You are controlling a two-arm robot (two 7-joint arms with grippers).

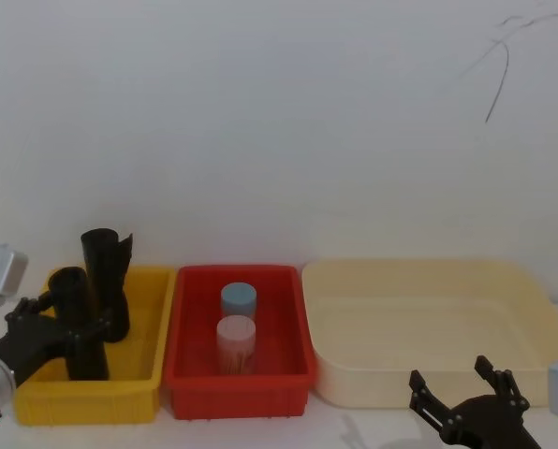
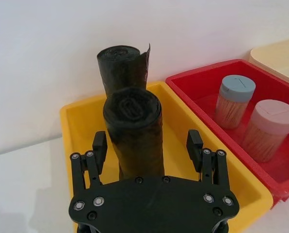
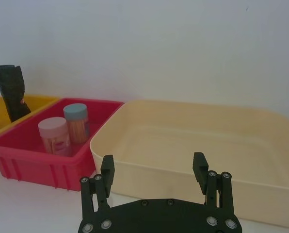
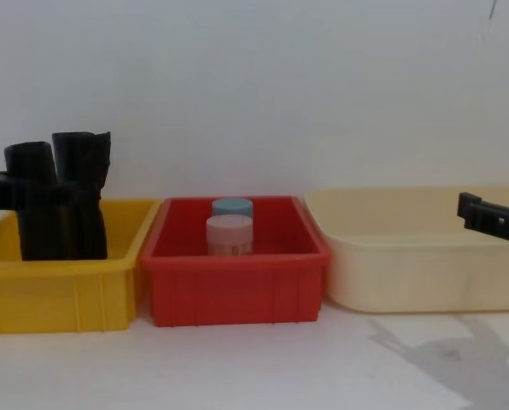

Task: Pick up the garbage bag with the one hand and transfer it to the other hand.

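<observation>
The garbage bag, a smooth matte-black roll with a flat top, stands upright in the yellow bin at the table's left end. Just behind it, and close enough that we cannot tell if they touch, stands a second black roll with a ragged, flared top; that one is not the target.

The left gripper straddles the garbage bag at about mid-height. Its two fingers are spread, one on each side of the roll. In the left wrist view one finger sits right against the roll and the other stands a little apart, so nothing is pinched yet. We judge this to be the first step, the approach finished and the grasp about to be made.

To the right of the yellow bin is a red bin holding two jars, one with a blue lid and one with a pink lid. Beyond it lies an empty cream tray. The right gripper hangs low in front of that tray, its fingers also spread and holding nothing.

The next move calls for pressing the left fingers together on the roll, centred so it does not tip, then lifting it straight up, clear of the bin wall and the neighbouring roll. The bag then has to travel over the red bin towards the right gripper.
</observation>
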